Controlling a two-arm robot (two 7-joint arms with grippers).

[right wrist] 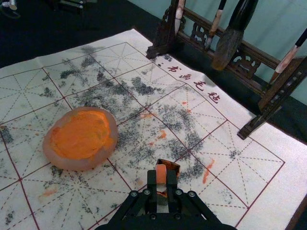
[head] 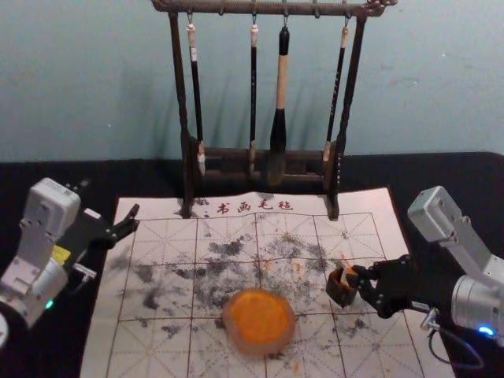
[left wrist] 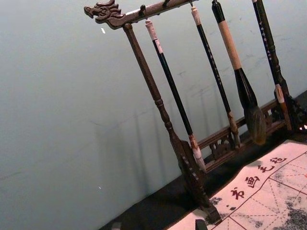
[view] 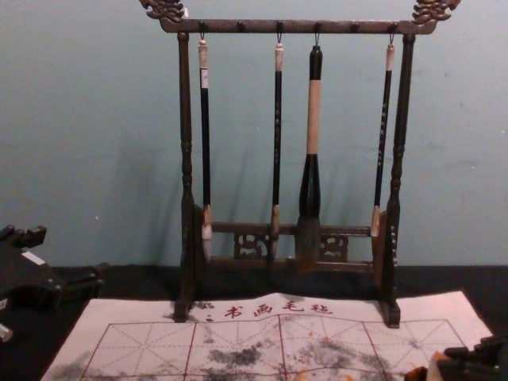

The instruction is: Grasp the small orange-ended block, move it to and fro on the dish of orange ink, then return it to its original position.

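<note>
From here, the right end effector (head: 357,279) is clamped on the orange-ended block (right wrist: 161,175), between its tips; the left end effector (head: 134,219), jaws apart, hangs by the calligraphy mat's (head: 358,204) left edge.

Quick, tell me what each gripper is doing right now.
Left gripper: open, holding nothing.
Right gripper: closed on the small orange-ended block.

The head view is peering forward and down from high up; the chest view is facing the brush rack (view: 186,119) from lower, the left wrist view tilting toward it — right wrist and head views are sharing the ink dish (head: 256,348).
</note>
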